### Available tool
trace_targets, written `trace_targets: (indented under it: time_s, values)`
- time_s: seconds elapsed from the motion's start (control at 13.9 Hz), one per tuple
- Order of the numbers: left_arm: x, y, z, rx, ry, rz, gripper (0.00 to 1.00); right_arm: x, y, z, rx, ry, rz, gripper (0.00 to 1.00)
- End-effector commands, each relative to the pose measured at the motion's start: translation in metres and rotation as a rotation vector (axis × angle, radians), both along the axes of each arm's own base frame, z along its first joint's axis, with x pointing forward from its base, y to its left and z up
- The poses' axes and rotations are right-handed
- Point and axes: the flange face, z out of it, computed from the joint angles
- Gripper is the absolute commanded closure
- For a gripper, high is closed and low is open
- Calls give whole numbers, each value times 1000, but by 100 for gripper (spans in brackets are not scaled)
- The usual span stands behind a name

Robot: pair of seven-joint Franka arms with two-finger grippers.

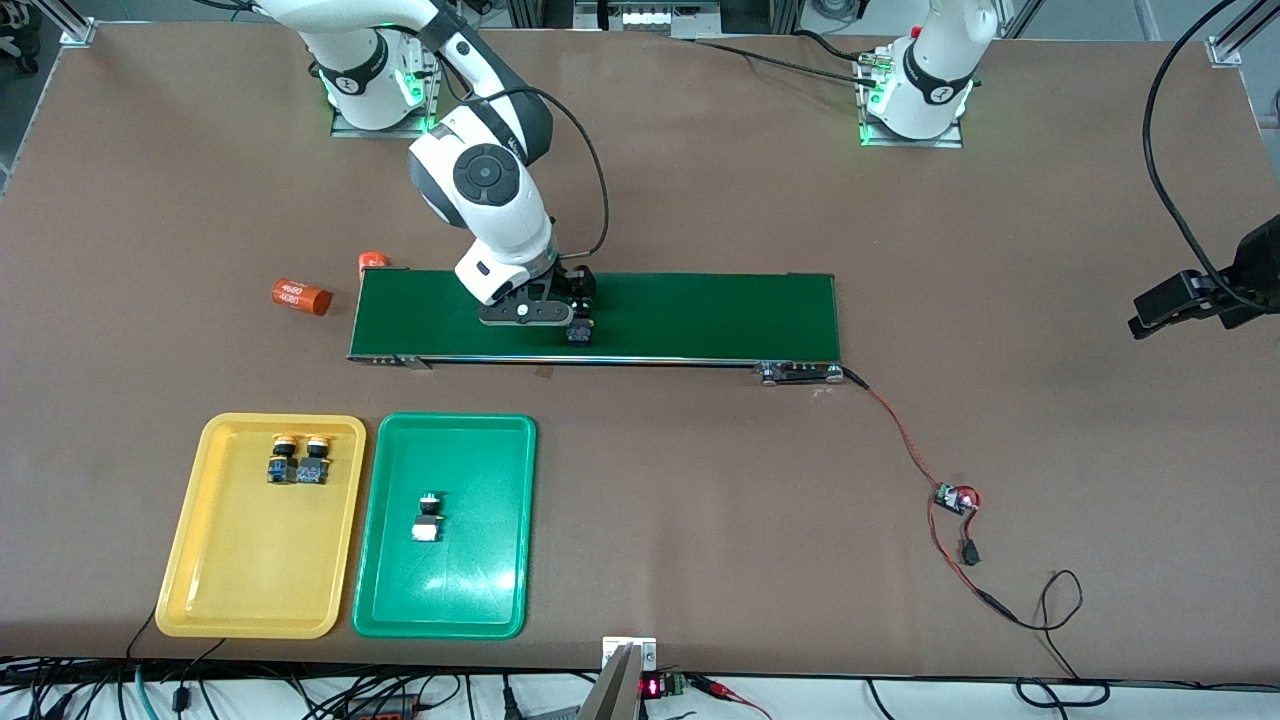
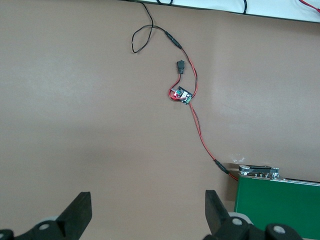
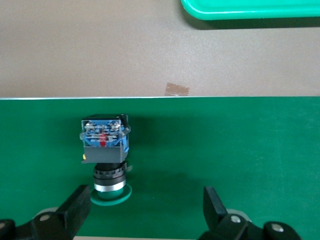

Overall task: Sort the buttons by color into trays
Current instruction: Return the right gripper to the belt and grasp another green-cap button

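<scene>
Right wrist view shows the last green-capped button (image 3: 105, 155) lying on its side on the dark-green conveyor belt (image 3: 225, 145), cap toward the camera, with the right gripper (image 3: 145, 210) poised just over it, jaws spread wide and holding nothing; the button sits toward one finger, not centred between them. From the front view, the right gripper (image 1: 560, 315) hangs over the belt's edge nearer that camera, above this button (image 1: 579, 333). Two yellow-capped buttons (image 1: 298, 458) already rest side by side in the yellow tray (image 1: 185, 560), at its end nearer the belt, and one green-capped button (image 1: 428, 518) lies in the middle of the green tray (image 1: 490, 590). So three of four appear sorted, and the step in hand looks to be the pick of the fourth. The next move probably calls for shifting the jaws sideways to straddle the switch body, descending, and closing on it, then carrying it to the green tray. The left gripper (image 1: 1165, 305) waits over bare tabletop toward the left arm's end, jaws released and empty. Two orange cylinders (image 1: 301, 296) lie on the tabletop toward the right arm's end, one just beside the belt's corner and not part of the sort.
</scene>
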Motion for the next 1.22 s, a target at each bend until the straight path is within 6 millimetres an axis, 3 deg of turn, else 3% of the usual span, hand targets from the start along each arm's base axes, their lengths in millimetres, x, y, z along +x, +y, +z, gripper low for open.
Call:
trace_targets:
  time_s: [0.0,0.58,0.65,0.79,1.01,1.15]
  values:
    - [1,1,3,-9,-9,-12,0,-4,4,-1,-1,-3,12,0]
    - [7,4,0,-20,-38,-5,0,-5,7,-29,16,19,11,0]
    - [7,0,1,-21,-40,-11,0,-5,7,-32,18,19,13,5]
    - [7,-1,1,-22,-40,-14,0,-3,6,-35,15,19,24,25]
    - [7,1,-1,-22,-35,-10,0,7,-3,-32,18,13,13,71]
    - [6,4,-2,-21,-32,1,0,21,-9,-19,30,-12,1,79]
